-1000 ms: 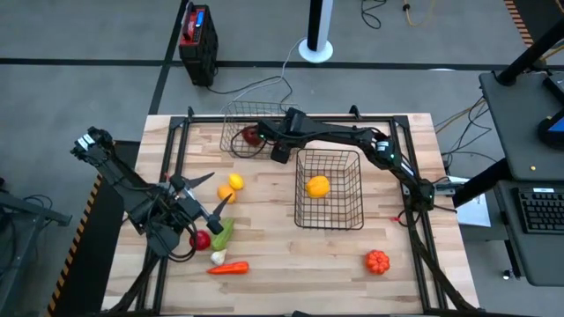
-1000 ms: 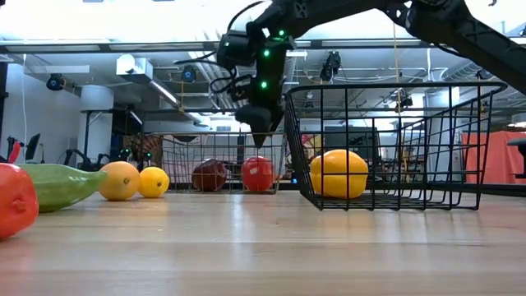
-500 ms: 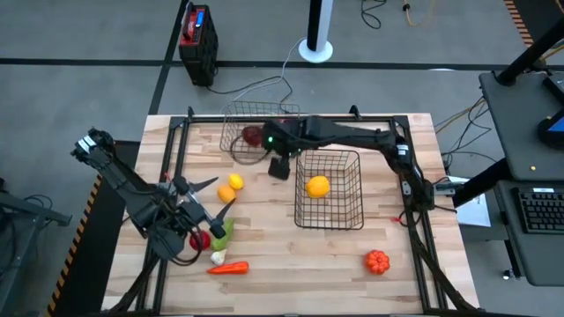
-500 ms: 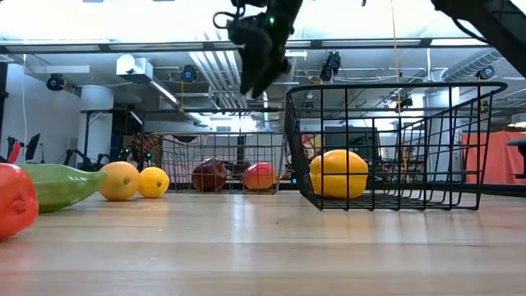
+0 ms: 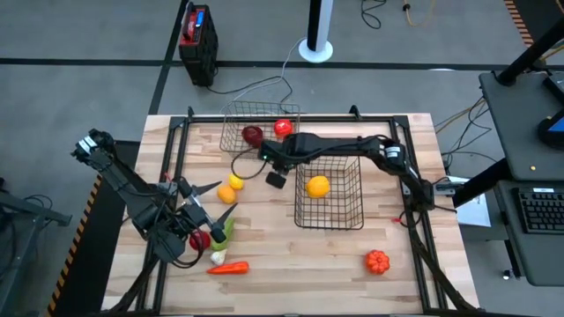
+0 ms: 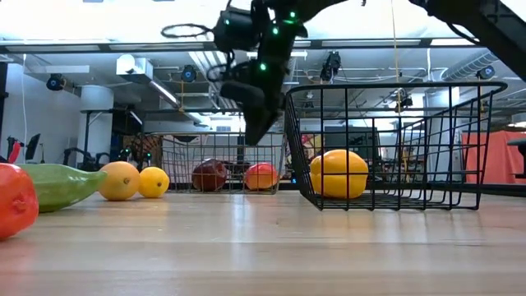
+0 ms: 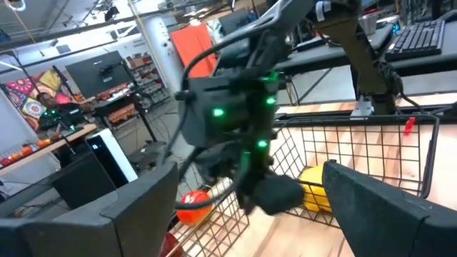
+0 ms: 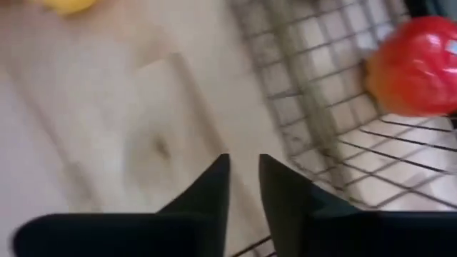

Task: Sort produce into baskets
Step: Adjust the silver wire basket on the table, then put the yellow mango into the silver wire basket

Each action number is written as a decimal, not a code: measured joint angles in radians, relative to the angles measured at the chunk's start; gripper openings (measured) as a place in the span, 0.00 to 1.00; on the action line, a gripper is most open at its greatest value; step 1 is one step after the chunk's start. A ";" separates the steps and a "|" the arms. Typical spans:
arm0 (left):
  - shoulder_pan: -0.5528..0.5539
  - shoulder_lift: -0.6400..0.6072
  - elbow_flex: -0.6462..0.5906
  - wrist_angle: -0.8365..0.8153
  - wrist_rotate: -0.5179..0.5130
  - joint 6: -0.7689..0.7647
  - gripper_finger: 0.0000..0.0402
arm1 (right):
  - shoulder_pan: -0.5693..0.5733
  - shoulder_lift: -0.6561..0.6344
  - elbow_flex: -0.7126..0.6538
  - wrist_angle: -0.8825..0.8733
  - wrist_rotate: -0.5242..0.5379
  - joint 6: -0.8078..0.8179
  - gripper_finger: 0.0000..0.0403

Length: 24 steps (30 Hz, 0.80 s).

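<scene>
The far basket (image 5: 257, 130) holds a dark red fruit (image 5: 252, 135) and a red fruit (image 5: 283, 129). The near basket (image 5: 328, 187) holds a yellow-orange fruit (image 5: 317, 186). On the left of the table lie a yellow piece (image 5: 235, 181), an orange piece (image 5: 226, 195), a cucumber (image 5: 223, 233), a red piece (image 5: 201, 239), garlic (image 5: 218, 257) and a carrot (image 5: 228, 268). My right gripper (image 5: 276, 179) hangs shut and empty above bare wood between the baskets, pointing steeply down. My left gripper (image 5: 214, 199) stands open beside the orange piece, holding nothing.
An orange pumpkin-like piece (image 5: 377, 261) sits alone near the table's front right. A red-and-black box (image 5: 197, 35) stands on the floor beyond the table. Bare wood lies between the two baskets and in front of the near basket.
My right gripper has drawn away from the far basket toward the table's near edge, rising and then sinking again, and has tipped more steeply down. The arm no longer covers the red fruit, which lies in the far basket. The red fruit has rolled a little; the other fruits have stayed in place.
</scene>
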 joint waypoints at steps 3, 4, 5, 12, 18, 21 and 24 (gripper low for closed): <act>0.000 0.000 0.000 -0.001 0.000 0.000 0.81 | -0.015 -0.003 -0.001 0.019 0.015 0.011 0.07; 0.000 0.000 0.000 -0.002 0.000 0.000 0.81 | -0.017 -0.005 0.000 0.027 0.025 0.011 0.04; 0.000 0.000 0.000 -0.004 0.000 0.000 0.81 | -0.020 -0.005 0.004 0.029 0.042 0.012 0.03; 0.000 0.000 0.000 -0.006 0.000 0.000 0.81 | -0.054 -0.005 0.021 0.028 0.058 0.020 0.03; 0.000 0.000 0.000 -0.007 0.000 0.000 0.81 | -0.059 -0.005 0.021 0.028 -0.003 0.019 0.03; 0.000 -0.001 0.000 -0.007 0.000 0.000 0.81 | -0.039 -0.006 0.037 -0.003 -0.049 0.020 0.03; 0.000 -0.001 0.000 -0.007 0.027 -0.021 0.81 | 0.013 -0.018 0.066 -0.063 -0.053 0.019 0.03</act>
